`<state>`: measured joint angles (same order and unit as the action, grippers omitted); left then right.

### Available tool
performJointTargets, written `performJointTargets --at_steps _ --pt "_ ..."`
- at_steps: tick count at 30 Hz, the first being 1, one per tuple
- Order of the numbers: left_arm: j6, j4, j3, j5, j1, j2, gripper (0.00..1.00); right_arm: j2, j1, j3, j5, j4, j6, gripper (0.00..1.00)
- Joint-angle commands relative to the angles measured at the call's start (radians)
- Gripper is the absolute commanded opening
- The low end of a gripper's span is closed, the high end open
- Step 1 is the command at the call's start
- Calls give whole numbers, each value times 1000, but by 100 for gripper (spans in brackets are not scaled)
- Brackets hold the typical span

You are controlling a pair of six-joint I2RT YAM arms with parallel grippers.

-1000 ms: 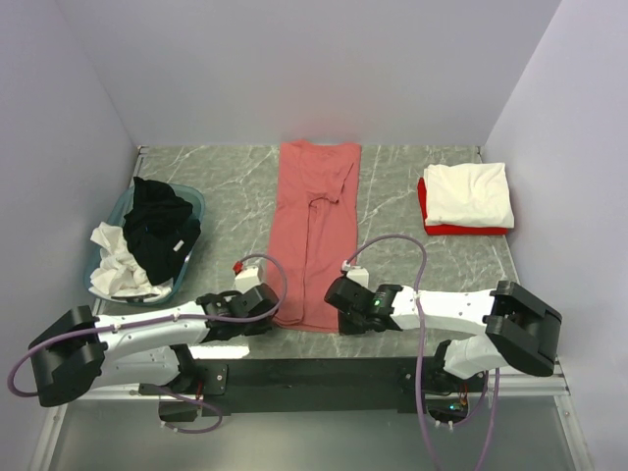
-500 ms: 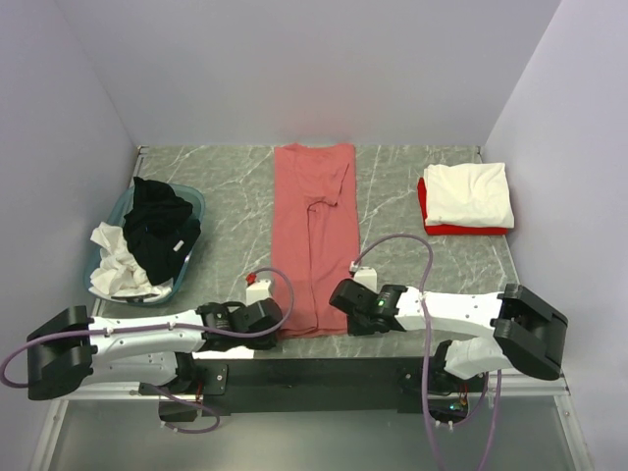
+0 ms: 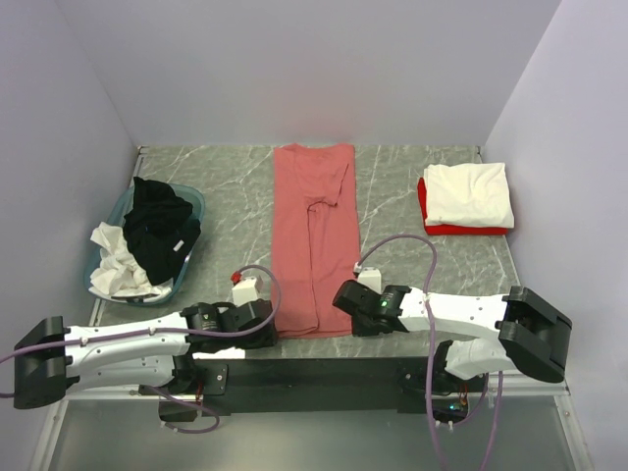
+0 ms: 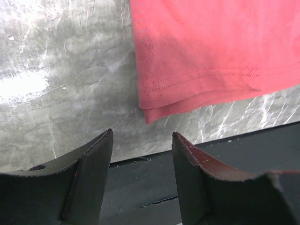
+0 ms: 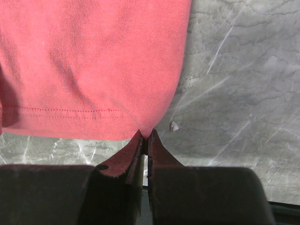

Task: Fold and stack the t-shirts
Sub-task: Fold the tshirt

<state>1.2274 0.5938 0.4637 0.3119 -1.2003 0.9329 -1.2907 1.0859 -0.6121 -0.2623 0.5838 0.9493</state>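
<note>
A large salmon-pink t-shirt [image 3: 314, 235] lies folded into a long strip down the middle of the table. My left gripper [image 3: 267, 322] [image 4: 143, 133] stands open just off its near-left corner, with nothing between the fingers. On the other side my right gripper [image 3: 353, 319] [image 5: 145, 136] is shut on the near-right corner of the pink hem [image 5: 93, 61]. A folded cream-white t-shirt [image 3: 468, 194] rests on a folded red one [image 3: 451, 229] at the far right. A black t-shirt [image 3: 162, 231] and a white one [image 3: 118, 265] lie crumpled in the basin.
The teal plastic basin [image 3: 191, 208] stands at the left side of the table. A dark rail [image 4: 140, 187] runs along the table's near edge, right below both grippers. White walls close in the back and both sides.
My left gripper has opened and let go of the shirt's near-left corner. Both arms drew the hem towards the near edge, and the strip now lies straighter.
</note>
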Motion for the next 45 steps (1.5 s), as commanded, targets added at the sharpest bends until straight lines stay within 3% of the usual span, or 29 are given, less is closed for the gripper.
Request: performJointTargets --at_steps 1,7,24,31,38,45 --pt "58 -22 27 52 -5 21 59 4 -4 18 -23 11 3 1" --pt "78 -5 58 108 -1 113 59 5 -4 21 -14 -4 -1 1" --pt "34 -134 21 61 33 190 55 -10 -4 35 3 -36 -4 1" --pt "26 -112 33 62 33 198 34 -9 -6 43 9 -45 -3 1" --pt "15 -114 38 56 33 205 1 -4 -4 40 8 -45 -1 0" --pt "-23 -153 27 6 31 189 0 28 15 41 23 -27 5 0"
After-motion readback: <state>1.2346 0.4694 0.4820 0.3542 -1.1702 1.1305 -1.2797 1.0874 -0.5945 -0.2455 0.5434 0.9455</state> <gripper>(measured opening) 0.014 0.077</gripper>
